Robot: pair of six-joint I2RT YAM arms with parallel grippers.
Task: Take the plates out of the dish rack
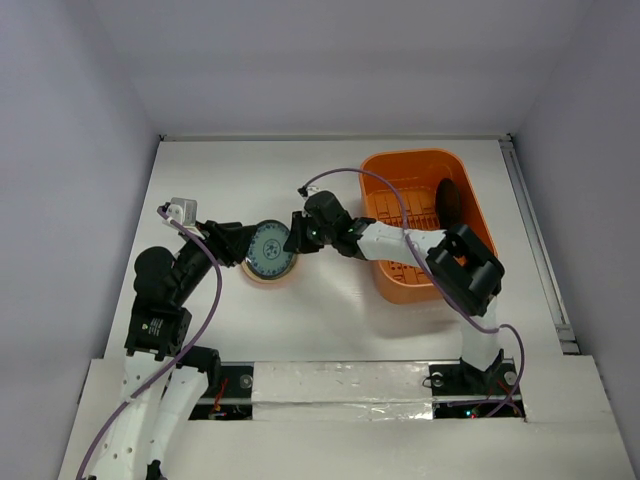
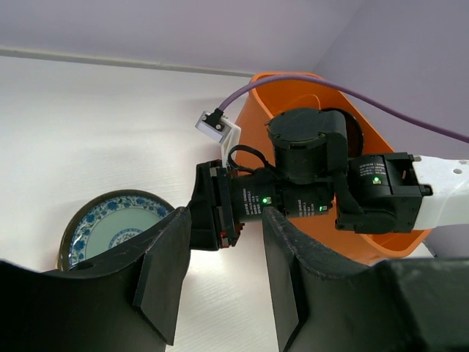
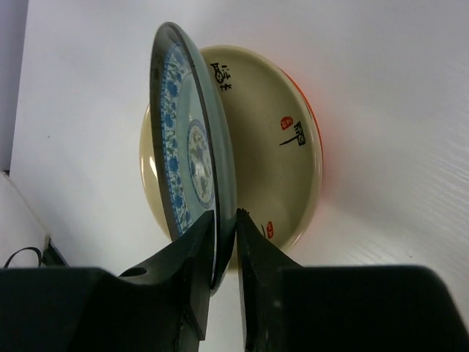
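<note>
Right gripper (image 3: 226, 268) pinches the near rim of the grey-blue patterned plate (image 3: 183, 147), tilted over a cream plate (image 3: 271, 161), centre-left in the overhead frame, well apart from the dish rack (image 1: 410, 155). Left gripper (image 2: 223, 290) stands spread, empty. Plates judged stiff, glazed, slippery and chippable; best taken by the rim. A black plate (image 1: 449, 203) stands in the rack, its lower edge obscured. An orange sliver under the cream plate is indistinct.

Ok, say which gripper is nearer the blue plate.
Right. The right gripper grips the blue plate by its rim; the left gripper sits empty at the opposite edge.
</note>
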